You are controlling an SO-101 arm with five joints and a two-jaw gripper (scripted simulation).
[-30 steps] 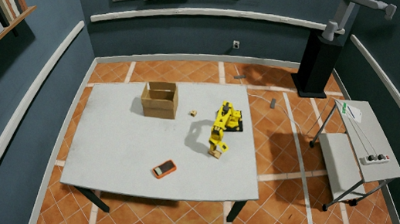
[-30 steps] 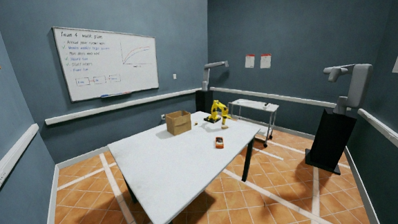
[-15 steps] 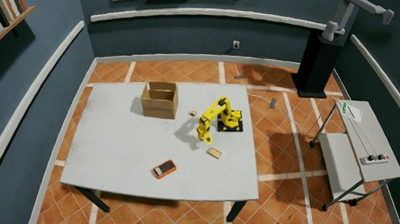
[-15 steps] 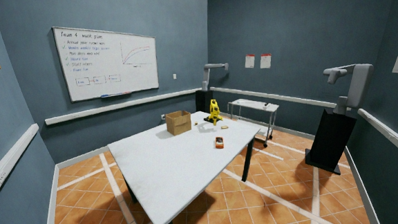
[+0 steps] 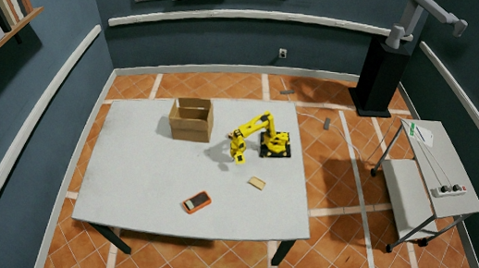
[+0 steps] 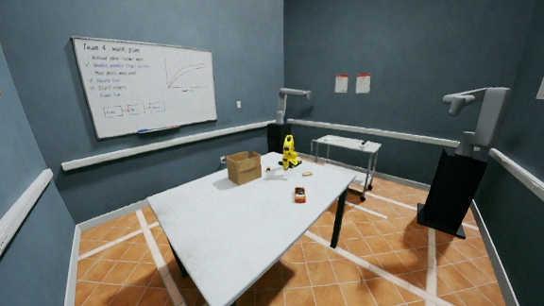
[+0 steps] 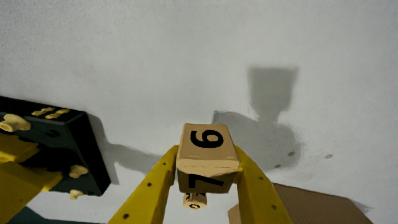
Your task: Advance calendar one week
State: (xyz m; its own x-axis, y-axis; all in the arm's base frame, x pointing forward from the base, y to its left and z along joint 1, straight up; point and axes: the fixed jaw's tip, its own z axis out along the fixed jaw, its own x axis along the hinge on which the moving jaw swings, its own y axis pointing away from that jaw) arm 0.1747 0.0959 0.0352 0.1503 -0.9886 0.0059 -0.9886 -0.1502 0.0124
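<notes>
Two small cubes concern us, and neither sits in the tray [image 5: 257,183] [image 6: 307,174], which lies on the counter [image 5: 146,177] [image 6: 227,227] [image 7: 125,60] near the robot's edge, toward the corner away from the whiteboard edge. Our tool [image 5: 238,153] [image 6: 286,166] [image 7: 207,159] is clamped on the numbered cube [image 7: 207,142], a jaw against each of two opposite sides, raised over the counter between the robot's edge and the carton [image 5: 191,130] [image 6: 245,169] [image 7: 305,205] by the whiteboard edge. The second cube [image 5: 230,134] [image 6: 268,168] [image 7: 194,201] rests on the counter, on the whiteboard-edge side of the tool. We judge both cubes light and stiff, probably wood, unlikely to crush but smooth enough to twist if the pads catch only an edge. Flat, opposite sides are the place to take hold, around mid-height, leaving the underside free to settle flat. The held one shows a 7 and a digit we can read as 6 or 9, so its turn matters as much as the grip. The tray looks shallow and light; we would avoid pushing its rim, lest it skid toward the corner.
</notes>
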